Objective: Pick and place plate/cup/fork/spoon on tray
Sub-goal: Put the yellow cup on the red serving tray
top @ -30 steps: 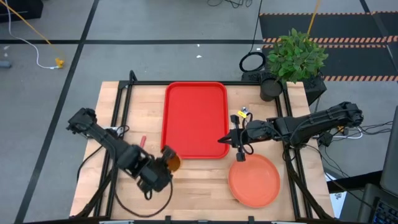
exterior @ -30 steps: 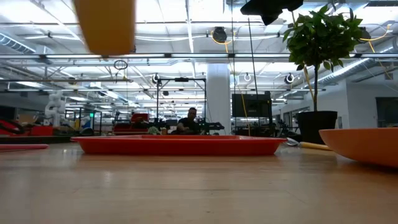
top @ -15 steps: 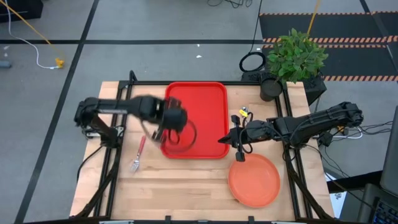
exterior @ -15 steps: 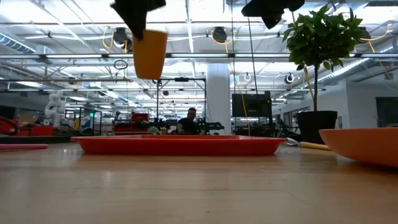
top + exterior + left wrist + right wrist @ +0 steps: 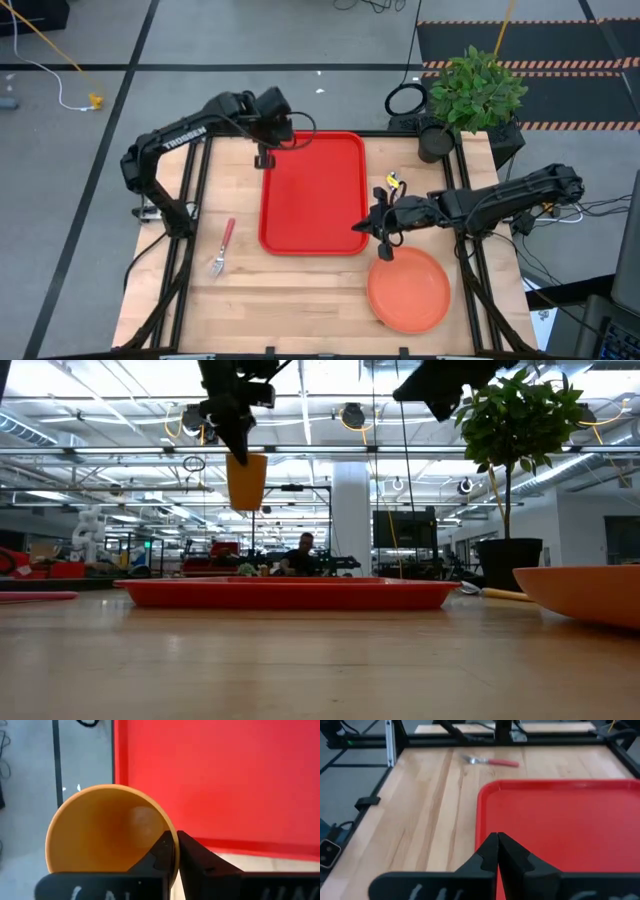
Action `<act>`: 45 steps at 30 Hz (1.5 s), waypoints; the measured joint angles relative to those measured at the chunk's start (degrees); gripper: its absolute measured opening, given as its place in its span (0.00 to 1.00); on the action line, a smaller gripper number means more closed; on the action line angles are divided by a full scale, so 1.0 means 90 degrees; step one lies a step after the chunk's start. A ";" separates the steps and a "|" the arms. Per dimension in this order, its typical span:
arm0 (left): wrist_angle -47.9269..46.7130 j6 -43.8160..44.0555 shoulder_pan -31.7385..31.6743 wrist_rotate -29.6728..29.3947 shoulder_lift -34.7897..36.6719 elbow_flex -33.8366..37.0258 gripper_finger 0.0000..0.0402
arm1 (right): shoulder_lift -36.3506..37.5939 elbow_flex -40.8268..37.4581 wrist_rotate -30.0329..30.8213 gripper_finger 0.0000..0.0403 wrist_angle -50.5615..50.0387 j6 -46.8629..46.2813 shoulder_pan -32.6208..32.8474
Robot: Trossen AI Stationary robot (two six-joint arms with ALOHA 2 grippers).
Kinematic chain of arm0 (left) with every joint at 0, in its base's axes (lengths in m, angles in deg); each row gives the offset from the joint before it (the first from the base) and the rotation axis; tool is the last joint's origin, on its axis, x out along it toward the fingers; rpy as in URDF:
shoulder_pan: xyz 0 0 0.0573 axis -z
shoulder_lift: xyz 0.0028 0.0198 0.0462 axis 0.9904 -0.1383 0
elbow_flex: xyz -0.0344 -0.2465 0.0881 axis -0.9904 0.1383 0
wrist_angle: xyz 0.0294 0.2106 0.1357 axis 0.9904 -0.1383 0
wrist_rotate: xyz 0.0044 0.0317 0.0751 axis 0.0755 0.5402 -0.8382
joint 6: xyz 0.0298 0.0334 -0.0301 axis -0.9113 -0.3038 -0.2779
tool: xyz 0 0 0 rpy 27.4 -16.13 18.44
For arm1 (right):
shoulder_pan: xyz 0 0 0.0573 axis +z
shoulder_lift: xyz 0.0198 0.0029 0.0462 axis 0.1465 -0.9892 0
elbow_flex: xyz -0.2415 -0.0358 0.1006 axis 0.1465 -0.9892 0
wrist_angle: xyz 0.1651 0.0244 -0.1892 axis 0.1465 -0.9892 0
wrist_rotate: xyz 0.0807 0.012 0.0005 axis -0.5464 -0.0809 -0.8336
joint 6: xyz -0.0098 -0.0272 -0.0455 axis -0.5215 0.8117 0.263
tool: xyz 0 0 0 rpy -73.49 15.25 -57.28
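My left gripper [image 5: 265, 157] is shut on the orange-yellow cup [image 5: 247, 480], high over the far left corner of the red tray [image 5: 312, 190]. From above the gripper hides the cup. My right gripper [image 5: 385, 240] is shut and empty. It hangs in the air between the tray's near right corner and the salmon plate [image 5: 408, 290], which lies flat on the table. The pink-handled fork [image 5: 222, 248] lies on the wood left of the tray. The spoon [image 5: 392, 182] lies right of the tray. My left gripper holds the cup by its rim [image 5: 167, 827], one finger inside the cup and one outside. The fingers come from above, pointing down. The cup hangs upright, mouth up, lifted clear above the tray's level.
A potted plant [image 5: 470, 95] in a black pot stands at the table's far right corner. Black frame rails run along the table's left, right and far edges. Bare wood lies along the table's near side and left of the tray.
My left gripper has carried the cup from the near left part of the table toward the far edge, to the tray's far left corner. The cup has stayed upright and clear of the table.
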 joint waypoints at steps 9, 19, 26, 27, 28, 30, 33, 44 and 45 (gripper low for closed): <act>0.0385 -0.0350 -0.0576 0.0435 -0.0054 0.0000 0.03 | 0.0000 -0.0260 -0.0001 0.00 0.0032 -0.0013 0.0000; 0.0630 -0.0665 -0.0859 0.0774 -0.0477 0.0005 0.03 | 0.0000 -0.0262 -0.0001 0.00 0.0090 -0.0207 0.0000; 0.0641 -0.0666 -0.1008 0.0786 -0.0988 0.0005 0.02 | 0.0000 -0.0262 -0.0002 0.00 0.0090 -0.0363 0.0000; 0.0660 -0.0649 -0.1020 0.0786 -0.1062 0.0005 0.02 | 0.0000 -0.0262 -0.0002 0.00 0.0090 -0.0367 0.0000; 0.0693 -0.0626 -0.1040 0.0786 -0.1132 0.0005 0.02 | 0.0000 -0.0262 -0.0001 0.00 0.0090 -0.0367 0.0000; 0.0715 -0.0595 -0.1095 0.0788 -0.1276 0.0005 0.03 | 0.0000 -0.0262 -0.0004 0.00 0.0087 -0.0369 0.0000; 0.0765 -0.0539 -0.1196 0.0790 -0.1425 0.0005 0.05 | 0.0000 -0.0262 -0.0004 0.00 0.0085 -0.0370 0.0019; 0.1056 -0.0055 -0.1434 0.0779 -0.1832 0.0005 0.04 | 0.0000 -0.0262 -0.0001 0.00 0.0085 -0.0370 0.0341; 0.1089 0.0018 -0.1430 0.0781 -0.1836 0.0005 0.05 | 0.0000 -0.0262 -0.0004 0.00 0.0085 -0.0370 0.0365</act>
